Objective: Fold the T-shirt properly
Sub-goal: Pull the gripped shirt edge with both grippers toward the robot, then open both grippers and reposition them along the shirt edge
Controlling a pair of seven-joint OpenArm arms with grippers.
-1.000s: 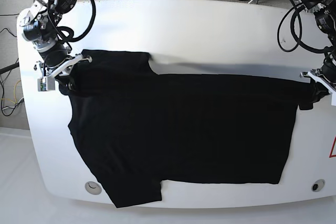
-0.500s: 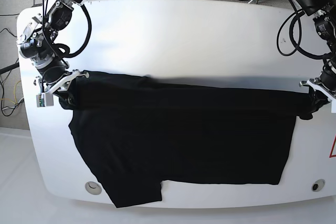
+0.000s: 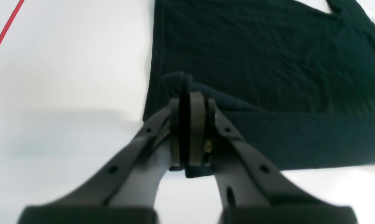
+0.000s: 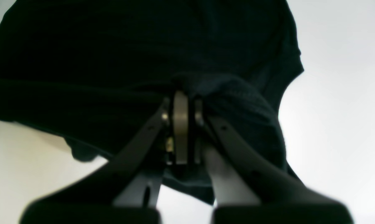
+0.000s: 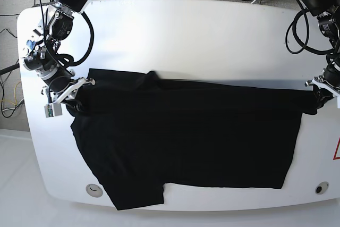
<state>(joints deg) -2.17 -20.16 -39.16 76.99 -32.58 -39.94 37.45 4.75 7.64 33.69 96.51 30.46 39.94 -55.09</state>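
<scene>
I see the black T-shirt (image 5: 186, 136) lying on the white table (image 5: 212, 35). My left gripper (image 5: 313, 102) and right gripper (image 5: 74, 99) each have their jaws pinched tight on its top edge.

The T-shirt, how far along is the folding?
Early in the first fold. Done: the T-shirt lies spread on the table, and both grippers have pinched its far edge, the left gripper at one end, the right gripper at the other. In hand: that edge is raised and doubling over the body. Left: laying it down, the near sleeve, and the remaining folds.
</scene>
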